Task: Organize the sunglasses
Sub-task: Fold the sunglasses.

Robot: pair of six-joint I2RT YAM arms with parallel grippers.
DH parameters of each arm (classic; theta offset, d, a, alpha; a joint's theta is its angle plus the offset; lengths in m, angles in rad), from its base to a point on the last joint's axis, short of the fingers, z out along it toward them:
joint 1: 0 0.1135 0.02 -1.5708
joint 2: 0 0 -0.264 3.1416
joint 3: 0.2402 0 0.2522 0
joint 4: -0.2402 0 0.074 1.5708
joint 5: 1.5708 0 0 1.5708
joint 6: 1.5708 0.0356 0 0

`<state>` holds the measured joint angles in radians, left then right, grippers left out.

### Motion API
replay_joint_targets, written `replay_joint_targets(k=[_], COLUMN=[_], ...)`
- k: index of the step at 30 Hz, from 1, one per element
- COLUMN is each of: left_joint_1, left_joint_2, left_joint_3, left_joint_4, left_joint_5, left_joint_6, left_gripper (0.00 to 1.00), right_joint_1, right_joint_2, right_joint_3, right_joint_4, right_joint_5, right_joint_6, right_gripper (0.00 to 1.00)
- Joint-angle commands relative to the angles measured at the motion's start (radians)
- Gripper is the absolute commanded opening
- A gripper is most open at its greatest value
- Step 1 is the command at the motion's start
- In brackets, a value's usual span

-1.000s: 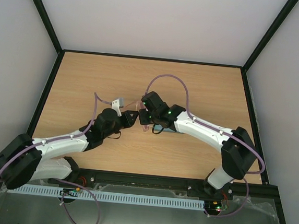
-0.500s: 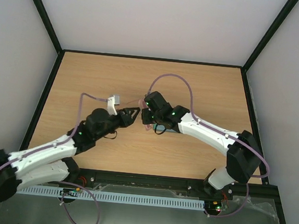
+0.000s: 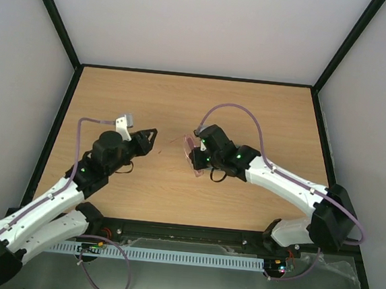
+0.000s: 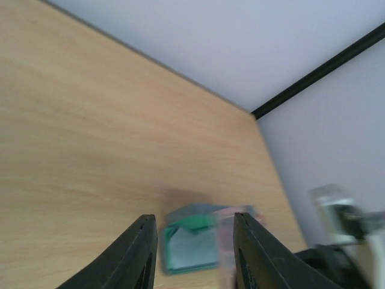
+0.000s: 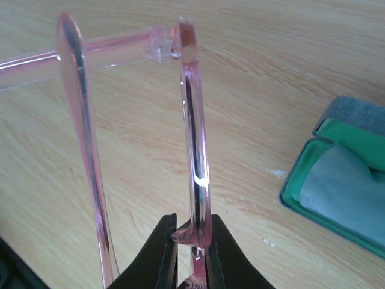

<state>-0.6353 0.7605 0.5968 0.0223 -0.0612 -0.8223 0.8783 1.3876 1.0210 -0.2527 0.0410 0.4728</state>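
Two arms were seen over the pale wooden bench [image 3: 263,117] in the top view. The small pair of translucent pink-framed sunglasses [image 3: 190,148] was held near the middle of the bench by the right tool [image 3: 193,155]. The left tool [image 3: 150,139] stood apart to the left with nothing in it.

In the left wrist view, the left tool's fingers were shown apart, with nothing gripped between them. Beyond them, blurred, an oblong blue-grey case [image 4: 186,212] with a green lining lay open on the bench.

In the right wrist view, the right tool was seen clamped on the rim of the sunglasses, which were turned edge-on and lifted off the bench. One slim temple arm stuck out sideways from its hinge. The open case lay near, to the right, with a flat light-blue cloth [image 5: 340,180] resting in its lining.

The step in hand was judged to be the carrying of the sunglasses to the case. For the next move, the outstanding temple would probably have to be folded in, perhaps by the free left tool. The sunglasses would then have to be lowered squarely onto the cloth without the thin frame being twisted.
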Motion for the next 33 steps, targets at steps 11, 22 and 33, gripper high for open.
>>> replay_joint_targets(k=[11, 22, 33], left_joint_1=[-0.087, -0.160, -0.117], left_joint_2=[0.137, 0.243, 0.096], left_joint_3=[-0.062, -0.124, -0.116], left_joint_4=[0.144, 0.282, 0.120], left_joint_5=[0.089, 0.087, 0.003], left_joint_6=[-0.016, -0.057, -0.020], left_gripper=[0.32, 0.29, 0.30], right_joint_1=[0.004, 0.006, 0.010], right_joint_2=[0.036, 0.118, 0.243], right_joint_3=[0.011, 0.084, 0.093], right_joint_4=[0.004, 0.025, -0.023], right_joint_5=[-0.058, -0.083, 0.009], right_joint_6=[-0.010, 0.016, 0.018], right_gripper=[0.01, 0.01, 0.02])
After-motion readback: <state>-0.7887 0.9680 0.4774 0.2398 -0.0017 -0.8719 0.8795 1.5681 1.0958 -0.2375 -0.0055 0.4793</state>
